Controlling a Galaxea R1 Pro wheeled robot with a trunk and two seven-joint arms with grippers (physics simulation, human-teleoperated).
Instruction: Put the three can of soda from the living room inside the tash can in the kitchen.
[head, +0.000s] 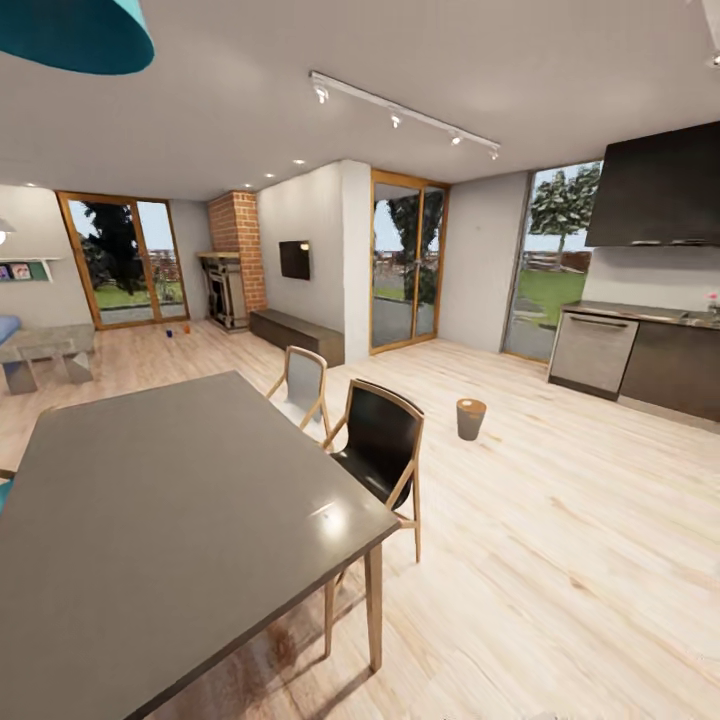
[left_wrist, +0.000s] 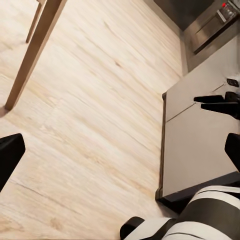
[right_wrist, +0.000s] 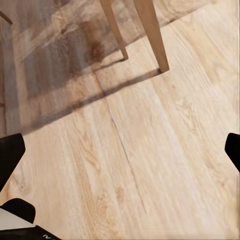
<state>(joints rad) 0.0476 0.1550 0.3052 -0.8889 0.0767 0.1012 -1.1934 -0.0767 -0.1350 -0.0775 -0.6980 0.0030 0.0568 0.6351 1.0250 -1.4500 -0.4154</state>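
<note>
Left gripper (left_wrist: 120, 150) wide, empty | right gripper (right_wrist: 120, 152) wide, empty | tash can (head: 471, 419) stands on floor beyond dining table (head: 150, 540), near kitchen counter (head: 640, 350)

Not much body on show. Black fingertips (left_wrist: 10, 157) of the left tool (left_wrist: 122, 155) at both edges, chunky, matte, bluntly tapered. Rounded white shell (left_wrist: 192, 225) with black bands just behind, glossy plastic look. Same black tips (right_wrist: 10, 155) on the right tool (right_wrist: 122, 150), plus a white casing corner (right_wrist: 12, 225) with black trim and faint lettering, unreadable.
</note>
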